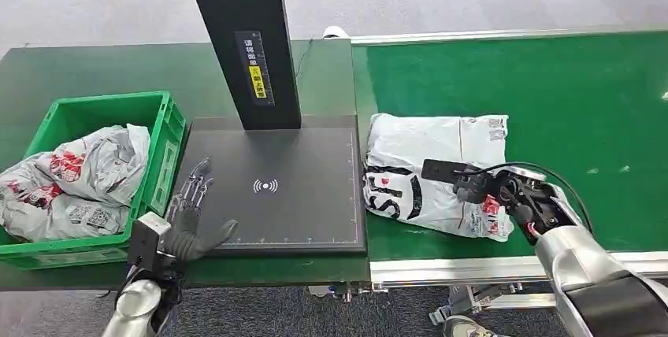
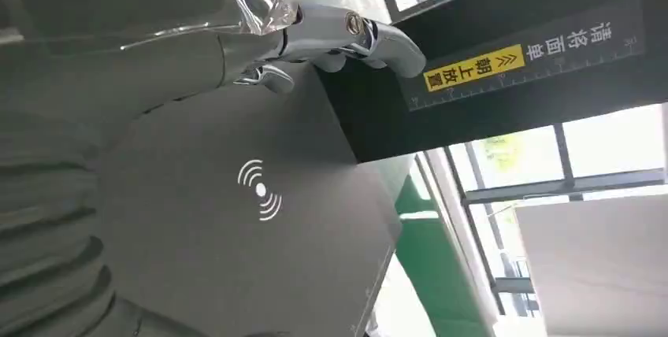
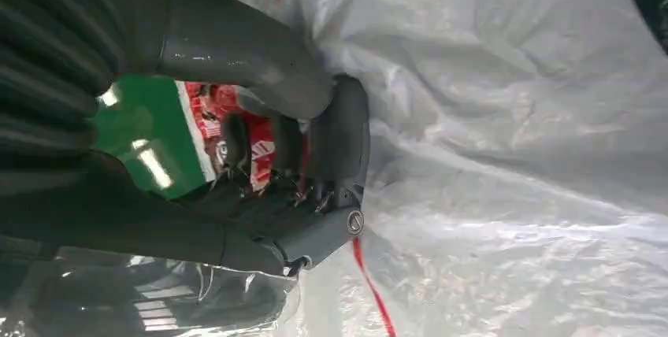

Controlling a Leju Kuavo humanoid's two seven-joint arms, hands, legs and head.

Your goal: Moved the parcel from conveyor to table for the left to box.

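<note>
Two hands are ours to place: our right hand point(image 1: 490, 190) lies on the white plastic parcel point(image 1: 429, 172), its fingers point(image 3: 335, 136) curled into the wrinkled film and gripping it, with the parcel lying under the palm on the green conveyor point(image 1: 551, 93). Our left hand point(image 1: 191, 209) hovers open above the black scanner pad point(image 1: 291, 187), holding nothing. Just outboard of that hand sits the green box point(image 1: 161, 156), with grey parcels point(image 1: 79, 179) in it.

Green conveyor point(image 1: 551, 85) carrying white parcel point(image 1: 429, 168), dark table point(image 1: 94, 65) bearing green crate point(image 1: 169, 144), scanner pad point(image 1: 299, 203)
</note>
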